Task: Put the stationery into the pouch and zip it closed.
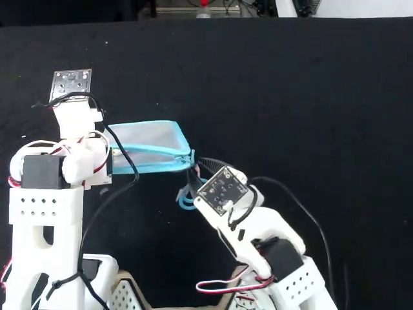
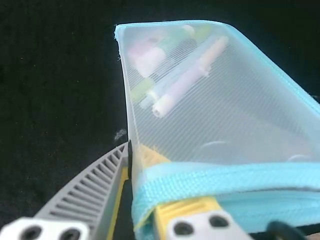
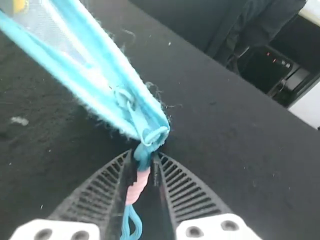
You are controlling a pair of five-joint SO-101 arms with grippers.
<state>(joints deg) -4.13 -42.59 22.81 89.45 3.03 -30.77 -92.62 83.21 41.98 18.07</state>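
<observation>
A translucent pouch [image 1: 151, 139] with light blue trim is held above the black table between the two arms. Through its wall [image 2: 225, 115] I see several pens and markers [image 2: 185, 82] inside. My left gripper [image 1: 111, 161] is shut on the pouch's end, its fingers [image 2: 137, 195] clamped over the blue zipper band. My right gripper [image 1: 191, 184] is at the opposite corner, shut on the blue zipper pull cord [image 3: 139, 186] with its pink bead. The zipper slider [image 3: 154, 135] sits at that corner of the pouch [image 3: 100, 75], just beyond the fingertips.
The black table [image 1: 310, 97] stretches wide behind and to the right of the pouch. A black cable [image 1: 290, 194] loops beside the right arm. A red-capped bottle [image 1: 204, 8] stands past the table's far edge.
</observation>
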